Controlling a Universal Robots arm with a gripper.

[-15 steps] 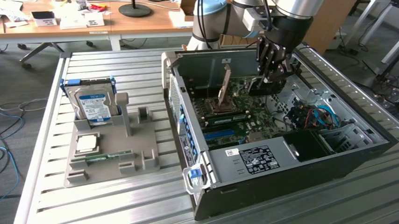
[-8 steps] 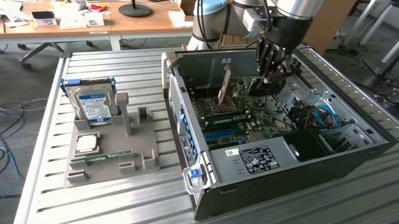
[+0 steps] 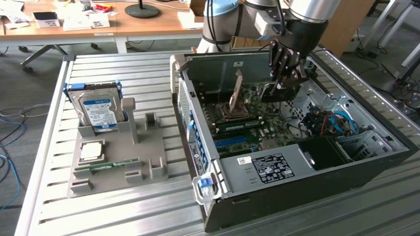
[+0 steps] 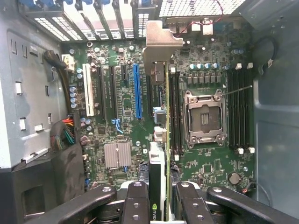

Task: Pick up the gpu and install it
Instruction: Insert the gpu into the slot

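Slatted metal table [image 3: 118, 211] carried an open computer case [image 3: 367, 162] and, at the exterior view's left, a grey parts holder [image 3: 154, 147] with hard drive [image 3: 98, 109] and memory stick [image 3: 108, 166]. Behind: wooden desks [image 3: 151, 24] with papers, grey floor, loose cables [image 3: 10, 130]. Gripper [image 3: 284, 86] reached into the case, fingers [image 4: 138, 200] pinched on the gpu [image 4: 159, 158]. Card hung edge-down over the motherboard [image 4: 121, 121], between the blue slot [image 4: 137, 91] and the memory slots [image 4: 176, 112], bracket end towards the rear grille. Seating couldn't be judged.
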